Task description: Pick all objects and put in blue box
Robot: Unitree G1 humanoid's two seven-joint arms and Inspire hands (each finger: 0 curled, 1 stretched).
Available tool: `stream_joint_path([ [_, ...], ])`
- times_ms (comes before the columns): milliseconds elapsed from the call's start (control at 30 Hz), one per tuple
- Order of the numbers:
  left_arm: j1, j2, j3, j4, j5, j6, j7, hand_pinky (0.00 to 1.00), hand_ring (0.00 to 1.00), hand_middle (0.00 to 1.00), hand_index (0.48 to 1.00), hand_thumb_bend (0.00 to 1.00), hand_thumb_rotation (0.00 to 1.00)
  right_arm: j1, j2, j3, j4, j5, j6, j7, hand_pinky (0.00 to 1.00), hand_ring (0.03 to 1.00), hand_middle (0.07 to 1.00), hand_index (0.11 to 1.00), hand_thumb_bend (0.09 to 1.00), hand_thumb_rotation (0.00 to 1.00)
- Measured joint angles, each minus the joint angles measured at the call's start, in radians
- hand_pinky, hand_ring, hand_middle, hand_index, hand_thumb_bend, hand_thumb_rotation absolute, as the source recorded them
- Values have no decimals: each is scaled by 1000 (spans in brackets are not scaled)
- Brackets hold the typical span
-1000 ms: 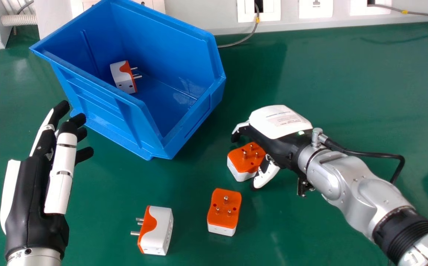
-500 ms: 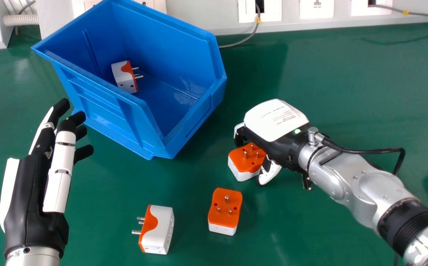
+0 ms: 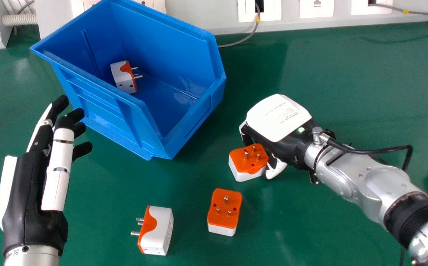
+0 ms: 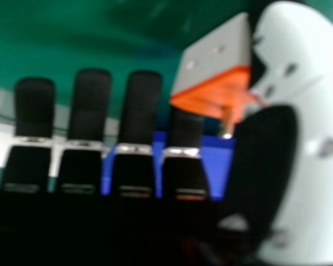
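Right of the blue box (image 3: 107, 118), on the worktop (image 3: 328, 74), sits an adapter (image 3: 243, 169), pins up. Right robot hand (image 3: 278, 116) arches over it, fingers closing; firm hold, cannot tell. Nearer lie a pins-up plug (image 3: 224, 214) and a sideways plug (image 3: 158, 231). Inside the box, another plug (image 3: 123, 77). Left robot hand (image 3: 29, 195) beside the box.

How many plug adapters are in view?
4: one adapter in the blue box, one at the right hand, one prongs-up and one on its side on the green table. The box's near wall may hide more.
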Motion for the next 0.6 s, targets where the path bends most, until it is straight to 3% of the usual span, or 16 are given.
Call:
stream_joint_path([
  [267, -1, 0, -6, 0, 10, 0, 11, 796, 873, 871, 907, 365, 892, 0, -4, -16, 16, 0, 27, -7, 371, 455, 516, 483, 496, 0],
  [600, -9, 0, -11, 0, 18, 0, 13, 792, 870, 868, 904, 355, 891, 5, -8, -54, 7, 32, 71, 34, 364, 443, 506, 456, 499, 0],
])
